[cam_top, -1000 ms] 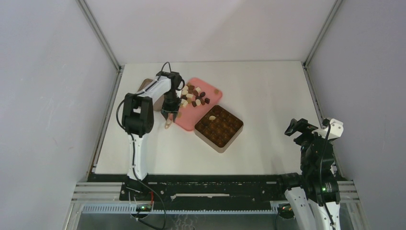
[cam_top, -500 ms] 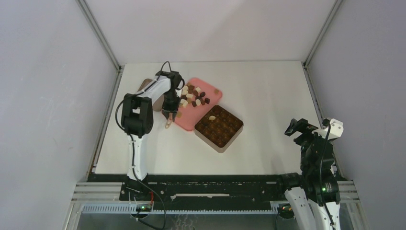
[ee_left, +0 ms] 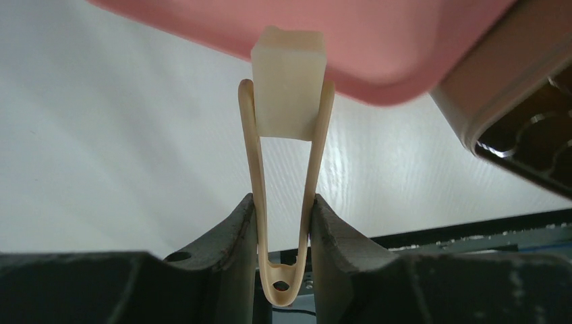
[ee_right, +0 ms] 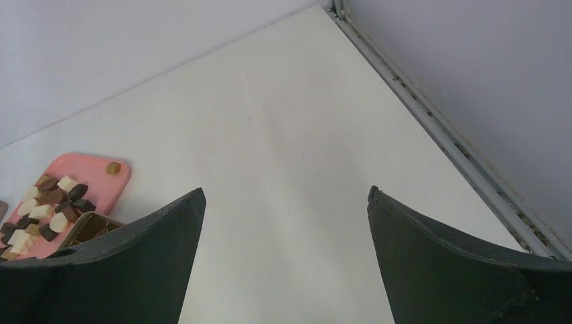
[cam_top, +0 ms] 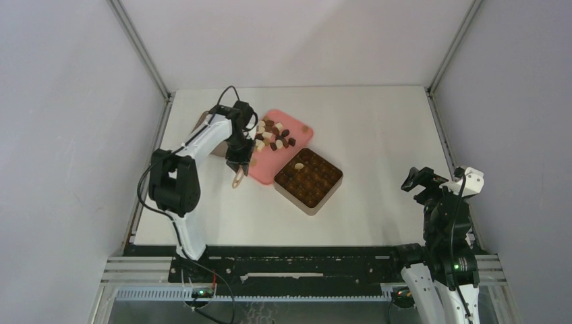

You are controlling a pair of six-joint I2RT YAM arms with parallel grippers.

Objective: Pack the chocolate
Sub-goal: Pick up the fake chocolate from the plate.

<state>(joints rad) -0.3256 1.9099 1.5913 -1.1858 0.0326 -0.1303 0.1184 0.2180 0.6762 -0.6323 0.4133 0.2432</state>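
Dark, brown and cream chocolates (cam_top: 273, 135) lie piled on a pink tray (cam_top: 300, 129). The square tan tin (cam_top: 308, 177) with a dark gridded insert stands just in front of the tray, with one cream piece (cam_top: 297, 166) in a far cell. My left gripper (cam_top: 236, 160) hangs at the tray's left edge, shut on thin wooden tongs (ee_left: 258, 155). The tongs' tips pinch a cream-white chocolate (ee_left: 289, 79) in front of the pink tray (ee_left: 405, 40). My right gripper (ee_right: 284, 196) is open and empty, far to the right of the tin.
The tin's corner (ee_left: 512, 101) shows at the right of the left wrist view. A tan flat thing (cam_top: 200, 122) lies behind the left arm, mostly hidden. The tray and chocolates (ee_right: 47, 209) show far left in the right wrist view. Grey walls enclose the table.
My left arm's elbow has swung out to the left. The gripper with the tongs has shifted slightly toward the near side. The right arm has not moved.
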